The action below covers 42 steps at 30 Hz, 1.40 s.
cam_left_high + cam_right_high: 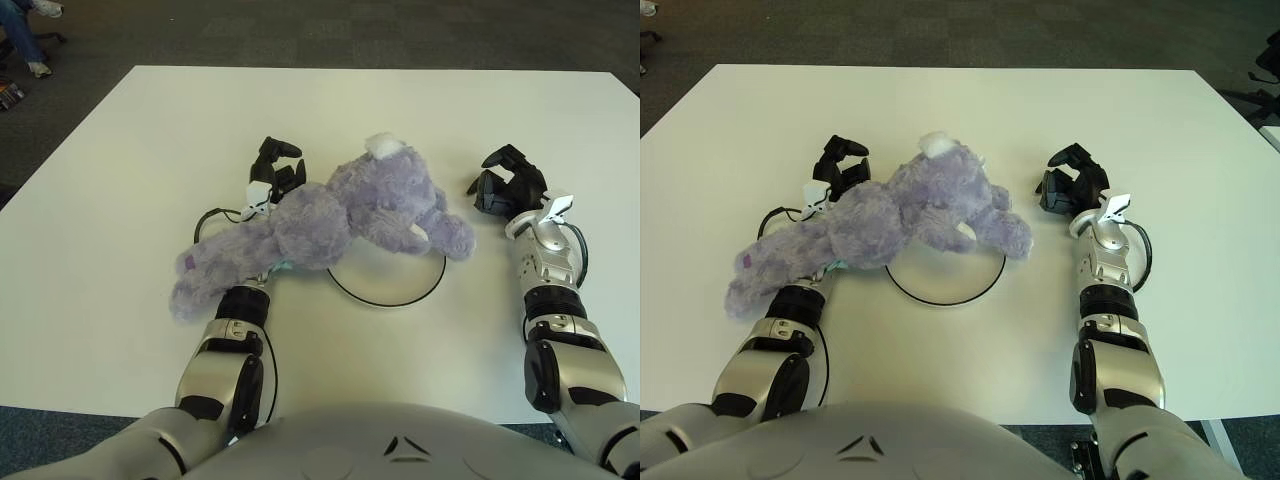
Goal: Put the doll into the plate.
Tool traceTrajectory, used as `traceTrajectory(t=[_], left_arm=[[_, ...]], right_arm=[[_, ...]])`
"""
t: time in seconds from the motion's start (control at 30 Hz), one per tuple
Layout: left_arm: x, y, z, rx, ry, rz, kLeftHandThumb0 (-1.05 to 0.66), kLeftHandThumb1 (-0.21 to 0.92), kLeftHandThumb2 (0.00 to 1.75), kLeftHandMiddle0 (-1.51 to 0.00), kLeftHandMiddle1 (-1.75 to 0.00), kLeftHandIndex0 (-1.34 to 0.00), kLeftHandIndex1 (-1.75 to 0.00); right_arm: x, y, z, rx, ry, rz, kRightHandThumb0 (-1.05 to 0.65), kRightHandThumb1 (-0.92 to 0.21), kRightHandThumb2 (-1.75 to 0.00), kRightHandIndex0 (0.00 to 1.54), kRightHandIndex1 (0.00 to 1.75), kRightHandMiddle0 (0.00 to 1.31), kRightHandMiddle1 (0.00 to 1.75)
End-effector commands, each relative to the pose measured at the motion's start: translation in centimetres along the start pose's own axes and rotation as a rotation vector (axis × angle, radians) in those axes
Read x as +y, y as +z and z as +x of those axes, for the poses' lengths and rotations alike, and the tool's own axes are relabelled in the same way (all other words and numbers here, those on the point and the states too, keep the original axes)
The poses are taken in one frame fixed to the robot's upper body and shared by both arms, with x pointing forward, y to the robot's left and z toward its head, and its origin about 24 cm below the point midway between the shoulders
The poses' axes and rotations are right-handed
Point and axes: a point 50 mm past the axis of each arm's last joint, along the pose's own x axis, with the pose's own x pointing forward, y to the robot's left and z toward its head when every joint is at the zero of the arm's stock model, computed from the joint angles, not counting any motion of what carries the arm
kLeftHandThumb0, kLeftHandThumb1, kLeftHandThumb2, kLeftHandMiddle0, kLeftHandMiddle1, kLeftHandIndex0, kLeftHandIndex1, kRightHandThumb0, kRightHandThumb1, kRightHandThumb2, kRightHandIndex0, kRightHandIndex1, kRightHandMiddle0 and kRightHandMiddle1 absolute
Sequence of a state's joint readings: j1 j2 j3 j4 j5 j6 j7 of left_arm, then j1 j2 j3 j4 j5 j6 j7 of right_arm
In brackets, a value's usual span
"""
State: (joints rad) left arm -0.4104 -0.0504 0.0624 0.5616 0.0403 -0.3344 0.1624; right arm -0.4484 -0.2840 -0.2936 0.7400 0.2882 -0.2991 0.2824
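A purple plush doll [340, 215] lies on its side on the white table. Its head and one arm rest over the far part of a white plate with a dark rim [390, 300]; its legs trail off to the left. The doll's body is draped over my left wrist. My left hand [277, 165] sticks out behind the doll, its fingers loosely curved and not closed on it. My right hand [503, 182] hovers right of the doll's head, a little apart from it, its fingers curved and empty.
The white table [150, 130] reaches to dark carpet at the far and left edges. A black cable loop [205, 220] lies by my left wrist. A person's legs [25, 40] show at the top left corner, off the table.
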Motion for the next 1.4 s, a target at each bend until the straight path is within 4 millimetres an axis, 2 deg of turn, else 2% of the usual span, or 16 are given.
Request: traceTrajectory(t=[0.0,0.43,0.87,1.37], left_arm=[[0.4,-1.0,-0.5,0.034,-0.008,0.011,-0.41,0.53,1.04,-1.08,-1.75,-0.44,-1.75],[0.3,-1.2,-0.4,0.027,-0.016,0.006,-0.42,0.52,1.05,-1.08,-1.75,-0.45,-1.75],[0.3,-1.4,-0.4,0.003,-0.013,-0.008,-0.42,0.52,1.06,-1.08,-1.75,-0.45,-1.75],[0.5,-1.5,-0.3,0.001,-0.019,-0.014,-0.42,0.51,1.06,-1.1,-1.75,-0.46,-1.75]], right_arm=[[0.1,0.0,0.2,-0.007,0.002,0.06,0.0,-0.04,-1.55,0.84,1.53,0.66,1.75],[0.3,-0.7,-0.1,0.005,-0.02,0.057,0.0,0.03,-1.64,0.88,1.55,0.7,1.75],[0.6,-1.0,-0.3,-0.003,-0.127,0.02,0.0,0.03,-1.65,0.89,1.58,0.68,1.75],[1.1,-1.3,-0.5,-0.003,-0.154,0.0,-0.01,0.04,-1.69,0.89,1.66,0.67,1.75]])
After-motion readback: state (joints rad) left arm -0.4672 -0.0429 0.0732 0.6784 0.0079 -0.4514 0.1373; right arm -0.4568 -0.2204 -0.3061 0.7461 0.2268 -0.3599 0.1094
